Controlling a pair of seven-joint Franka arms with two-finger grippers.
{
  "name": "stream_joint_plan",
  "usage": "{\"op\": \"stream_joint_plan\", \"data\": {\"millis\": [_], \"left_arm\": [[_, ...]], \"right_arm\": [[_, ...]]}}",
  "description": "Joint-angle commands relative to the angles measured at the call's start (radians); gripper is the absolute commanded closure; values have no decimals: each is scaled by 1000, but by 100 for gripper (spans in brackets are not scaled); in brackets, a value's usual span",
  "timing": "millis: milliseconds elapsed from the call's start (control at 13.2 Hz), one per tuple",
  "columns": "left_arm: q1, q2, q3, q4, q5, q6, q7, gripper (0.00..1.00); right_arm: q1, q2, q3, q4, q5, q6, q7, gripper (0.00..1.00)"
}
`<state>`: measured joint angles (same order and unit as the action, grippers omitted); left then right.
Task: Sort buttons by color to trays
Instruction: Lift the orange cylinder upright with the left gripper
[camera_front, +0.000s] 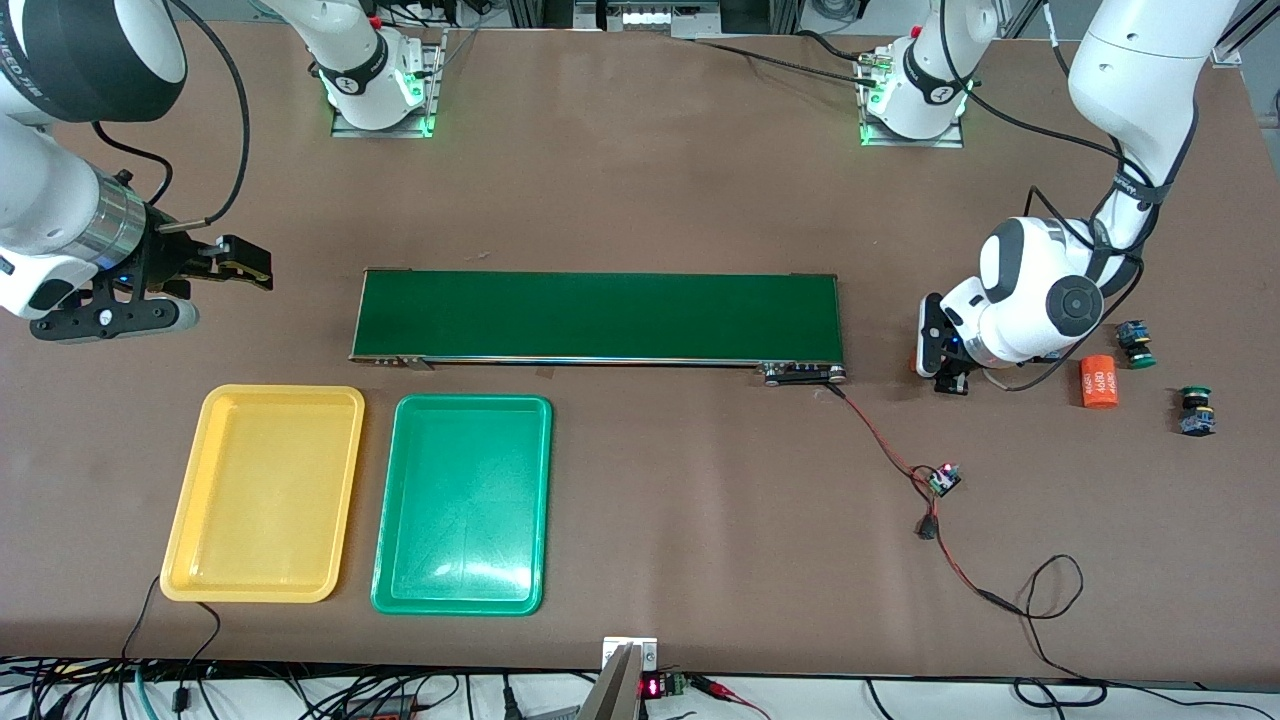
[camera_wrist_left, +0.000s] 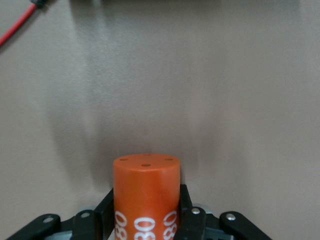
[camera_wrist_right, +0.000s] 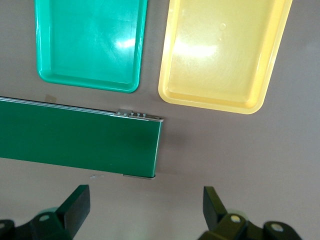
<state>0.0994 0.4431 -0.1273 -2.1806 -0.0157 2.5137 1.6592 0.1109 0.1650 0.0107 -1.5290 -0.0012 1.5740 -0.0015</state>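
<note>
Two green-capped buttons (camera_front: 1136, 345) (camera_front: 1195, 410) lie on the table at the left arm's end. My left gripper (camera_front: 940, 375) is down at the table beside the conveyor's end. In the left wrist view this gripper (camera_wrist_left: 146, 206) is shut on an upright orange cylinder (camera_wrist_left: 146, 190) with white print, a finger against each side. My right gripper (camera_front: 240, 265) (camera_wrist_right: 145, 205) hangs open and holds nothing, over bare table at the right arm's end. The yellow tray (camera_front: 262, 592) (camera_wrist_right: 210, 102) and the green tray (camera_front: 460, 605) (camera_wrist_right: 90, 82) lie side by side, nearer the front camera than the conveyor, with nothing in them.
A long dark-green conveyor belt (camera_front: 600, 315) (camera_wrist_right: 75, 140) spans the table's middle. A second orange cylinder (camera_front: 1098, 382) lies on its side between the left arm and the buttons. A small circuit board (camera_front: 943, 479) with red-black wires trails from the conveyor toward the front edge.
</note>
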Motion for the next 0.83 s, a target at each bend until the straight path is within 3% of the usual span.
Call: {"op": "stream_joint_plan", "data": {"millis": [0,378,604,755], "left_arm": [[9,-78,-2,-16,6,-9,11,100],[-10,-175,-3,-16,6,-102,-198,100],[-105,-211,-12,-16,8,-156,-242,100],[-144,-225,-63,-18,8,-222,-246,100]], "right_arm": [[-2,2,2,10,3,-2,8,0],[-2,2,2,10,6,-2,6,0],[-4,4,2,10,6,-2,5,0],[-4,4,2,10,6,-2,5,0]]}}
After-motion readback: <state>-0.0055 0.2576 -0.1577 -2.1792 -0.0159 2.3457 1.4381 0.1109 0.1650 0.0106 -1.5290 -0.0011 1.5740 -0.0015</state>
